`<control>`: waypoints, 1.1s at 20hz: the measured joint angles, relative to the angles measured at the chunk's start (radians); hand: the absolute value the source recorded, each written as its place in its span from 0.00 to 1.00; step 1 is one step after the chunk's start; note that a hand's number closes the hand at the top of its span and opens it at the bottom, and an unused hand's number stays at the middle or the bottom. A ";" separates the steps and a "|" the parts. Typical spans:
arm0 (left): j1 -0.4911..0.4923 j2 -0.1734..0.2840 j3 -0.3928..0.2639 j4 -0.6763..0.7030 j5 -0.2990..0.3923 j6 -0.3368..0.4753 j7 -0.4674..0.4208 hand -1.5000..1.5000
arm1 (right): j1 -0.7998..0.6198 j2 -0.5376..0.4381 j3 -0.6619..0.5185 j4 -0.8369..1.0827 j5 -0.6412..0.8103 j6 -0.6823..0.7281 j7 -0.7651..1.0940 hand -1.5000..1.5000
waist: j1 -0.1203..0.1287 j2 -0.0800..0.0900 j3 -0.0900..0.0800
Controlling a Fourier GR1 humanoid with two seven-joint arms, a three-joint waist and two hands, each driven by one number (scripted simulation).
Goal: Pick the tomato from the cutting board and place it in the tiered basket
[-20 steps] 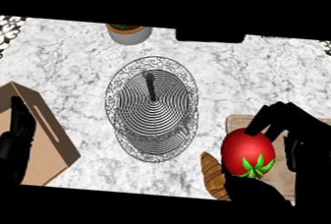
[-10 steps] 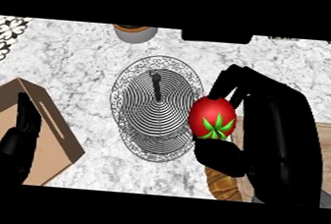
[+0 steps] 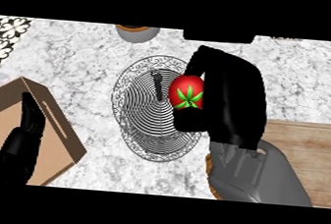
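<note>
White-and-grey marbled counter, tomato carried over the wire basket.

The right hand [image 3: 224, 96] curled round the round red tomato with its green star-shaped calyx [image 3: 187, 93], holding it above the black wire tiered basket [image 3: 136, 114], apparently lined up for release. The light wooden cutting board [image 3: 314, 150] lay bare. The left hand [image 3: 21, 139] rested straight-fingered at the brown cardboard box [image 3: 57, 135].

Right robot hand [image 3: 227, 99] with tomato [image 3: 186, 96] hangs over the right side of the tiered basket [image 3: 142, 117]. Basket's centre post [image 3: 157, 81] stands just left of the tomato. Left half of the basket is open from above. Cardboard box [image 3: 29, 123] and left robot hand [image 3: 21, 137] block near left. Bowl [image 3: 137, 32] sits at far edge. Bare surface [image 3: 302, 80] far right; cutting board [image 3: 311, 150] near right.
</note>
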 measured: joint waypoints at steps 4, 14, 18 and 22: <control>-0.007 0.001 0.005 0.006 0.005 -0.005 0.010 0.50 | 0.001 0.019 -0.027 0.070 -0.015 -0.048 -0.011 1.00 | 0.005 0.003 0.001; -0.022 -0.008 -0.002 0.007 0.001 -0.011 0.021 0.50 | 0.032 0.031 -0.097 0.123 -0.237 -0.360 -0.064 0.00 | 0.019 0.007 0.002; -0.021 -0.007 0.004 0.015 0.005 -0.015 0.024 0.50 | 0.022 0.033 -0.120 0.116 -0.284 -0.488 -0.084 0.00 | 0.014 0.004 0.003; 0.001 -0.009 0.014 0.010 0.004 -0.011 0.014 0.50 | 0.022 0.032 -0.169 0.088 -0.226 -0.574 -0.105 0.00 | -0.007 -0.002 0.004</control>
